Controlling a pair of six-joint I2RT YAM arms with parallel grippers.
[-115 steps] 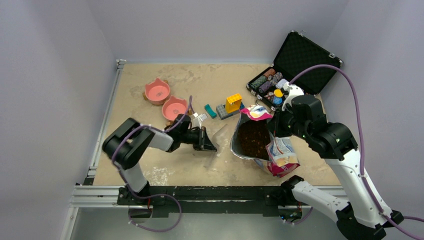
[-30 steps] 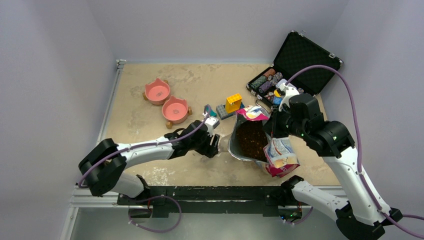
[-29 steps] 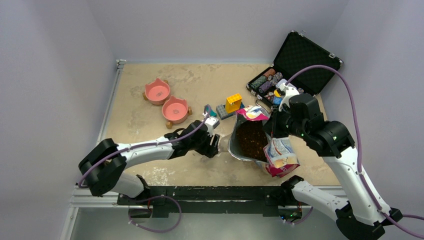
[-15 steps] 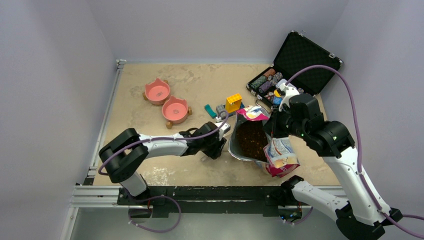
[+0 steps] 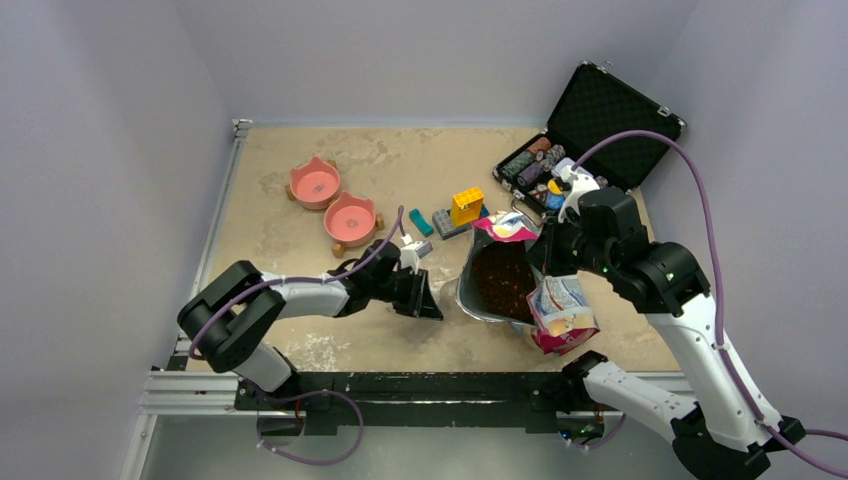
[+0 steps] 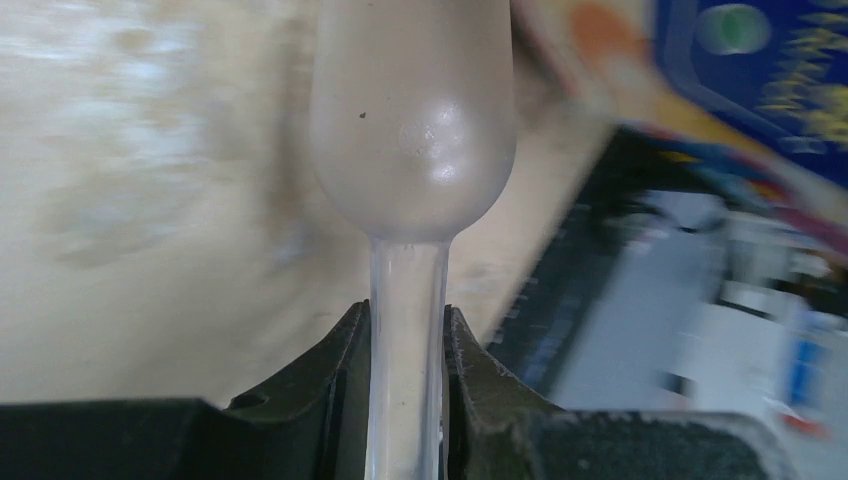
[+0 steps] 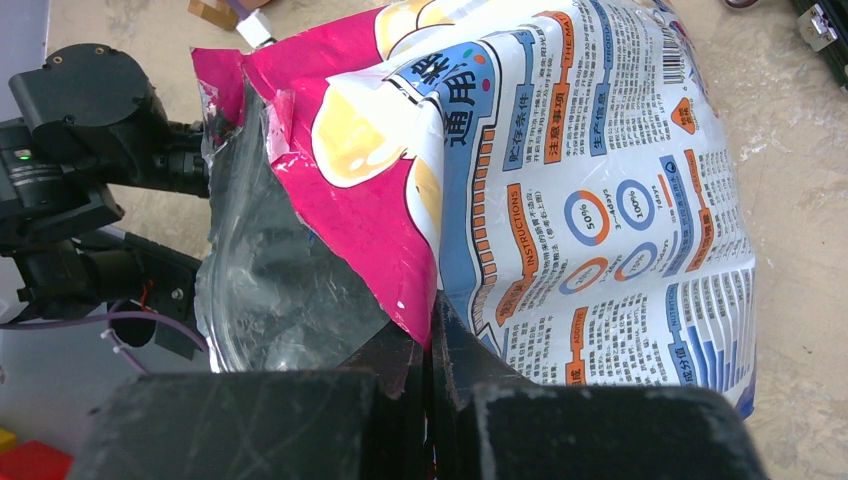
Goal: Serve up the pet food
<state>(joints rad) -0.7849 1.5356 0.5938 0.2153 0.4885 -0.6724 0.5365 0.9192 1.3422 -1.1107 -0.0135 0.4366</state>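
The pink-and-blue pet food bag (image 5: 560,305) stands open near the table's front, with dark brown kibble (image 5: 503,280) showing inside. My right gripper (image 5: 545,262) is shut on the bag's torn top edge, and the right wrist view shows the jaws (image 7: 432,335) pinching the pink foil of the bag (image 7: 600,200). My left gripper (image 5: 430,298) is just left of the bag's mouth. It is shut on the handle of a clear plastic spoon (image 6: 412,120), whose bowl looks empty. Two pink pet bowls (image 5: 315,184) (image 5: 350,218) sit at the back left.
An open black case (image 5: 600,120) with poker chips (image 5: 535,165) stands at the back right. A yellow brick (image 5: 466,205), a teal brick (image 5: 421,221) and a grey brick (image 5: 448,224) lie behind the bag. The table's front rail (image 5: 400,385) runs below the arms.
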